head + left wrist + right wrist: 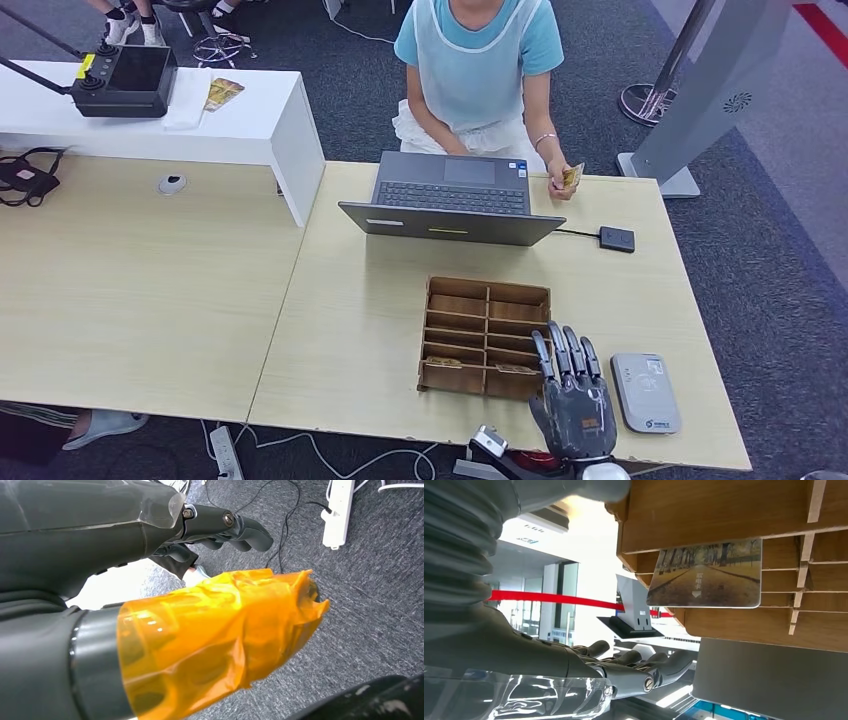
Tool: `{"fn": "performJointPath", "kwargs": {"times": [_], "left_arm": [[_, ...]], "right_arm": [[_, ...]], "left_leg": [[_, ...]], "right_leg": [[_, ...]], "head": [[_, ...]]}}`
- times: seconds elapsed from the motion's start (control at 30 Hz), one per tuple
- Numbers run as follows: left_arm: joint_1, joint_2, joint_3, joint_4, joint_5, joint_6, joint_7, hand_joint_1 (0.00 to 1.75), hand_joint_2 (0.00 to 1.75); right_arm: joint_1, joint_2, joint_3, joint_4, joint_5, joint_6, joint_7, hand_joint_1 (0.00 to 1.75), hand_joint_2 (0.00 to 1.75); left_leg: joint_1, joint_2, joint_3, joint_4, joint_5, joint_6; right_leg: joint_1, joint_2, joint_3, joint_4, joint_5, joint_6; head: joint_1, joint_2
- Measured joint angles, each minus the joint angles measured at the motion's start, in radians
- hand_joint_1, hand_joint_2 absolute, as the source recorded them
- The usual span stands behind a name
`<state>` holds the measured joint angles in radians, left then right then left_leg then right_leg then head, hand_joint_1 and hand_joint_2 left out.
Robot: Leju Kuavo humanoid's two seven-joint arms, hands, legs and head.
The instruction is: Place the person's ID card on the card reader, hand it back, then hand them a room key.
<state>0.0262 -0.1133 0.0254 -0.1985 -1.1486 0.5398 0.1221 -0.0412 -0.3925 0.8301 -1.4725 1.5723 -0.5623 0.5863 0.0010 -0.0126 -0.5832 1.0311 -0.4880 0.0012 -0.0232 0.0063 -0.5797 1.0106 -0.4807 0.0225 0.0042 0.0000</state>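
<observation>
So the ID card (571, 177) sits in the person's hand (560, 181) at the upper middle of the head view, just past the right corner of the laptop (452, 198), nowhere near the robot. It's a thin stiff card, probably light and slick, so I'd guess pinching it by a free edge works best. The right hand (572, 395) sits at the bottom of the frame with fingers straight and apart, holding nothing, between the wooden slotted tray (486, 336) and the card reader (645, 392) at the lower right. The left hand (220, 527) hangs over the carpet, fingers loosely curled with nothing in them, thumb wrapped in orange film. A room key card (705, 574) pokes out of a tray slot in the right wrist view, its overhanging edge looking easy to grab. The counter (360, 300) between tray and laptop gives decent room to reach forward; the reader sits close to the near edge.
</observation>
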Motion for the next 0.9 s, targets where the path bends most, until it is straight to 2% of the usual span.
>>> {"fn": "performJointPath", "kwargs": {"times": [0.17,0.3,0.7,0.83,0.9], "left_arm": [[0.000,0.000,0.000,0.000,0.000,0.000,-0.002,0.00,0.00],[0.000,0.000,0.001,0.000,0.000,0.000,-0.007,0.00,0.00],[0.000,0.000,0.001,0.000,0.000,0.000,-0.014,0.00,0.00],[0.000,0.000,0.001,0.000,0.000,0.000,-0.014,0.00,0.00],[0.000,0.000,0.001,0.000,0.000,0.000,-0.014,0.00,0.00]], "right_arm": [[-0.003,0.000,0.000,0.000,0.000,0.001,0.000,0.92,1.75],[-0.005,0.000,0.000,0.000,0.000,-0.001,-0.006,1.23,1.75],[-0.018,0.000,0.000,-0.006,0.000,0.000,-0.015,1.27,1.75],[-0.019,0.000,0.000,-0.006,0.000,0.000,-0.015,1.35,1.75],[-0.019,0.000,0.000,-0.006,0.000,-0.001,-0.015,1.46,1.75]], "left_leg": [[0.000,0.000,0.000,0.000,0.000,0.000],[0.000,0.000,0.000,0.000,0.000,0.000],[0.000,0.000,0.000,0.000,0.000,0.000],[0.000,0.000,0.000,0.000,0.000,0.000],[0.000,0.000,0.000,0.000,0.000,0.000]], "right_leg": [[0.000,0.000,0.000,0.000,0.000,0.000],[0.000,0.000,0.000,0.000,0.000,0.000],[0.000,0.000,0.000,0.000,0.000,0.000],[0.000,0.000,0.000,0.000,0.000,0.000],[0.000,0.000,0.000,0.000,0.000,0.000]], "head": [[0.000,0.000],[0.000,0.000],[0.000,0.000],[0.000,0.000],[0.000,0.000]]}}
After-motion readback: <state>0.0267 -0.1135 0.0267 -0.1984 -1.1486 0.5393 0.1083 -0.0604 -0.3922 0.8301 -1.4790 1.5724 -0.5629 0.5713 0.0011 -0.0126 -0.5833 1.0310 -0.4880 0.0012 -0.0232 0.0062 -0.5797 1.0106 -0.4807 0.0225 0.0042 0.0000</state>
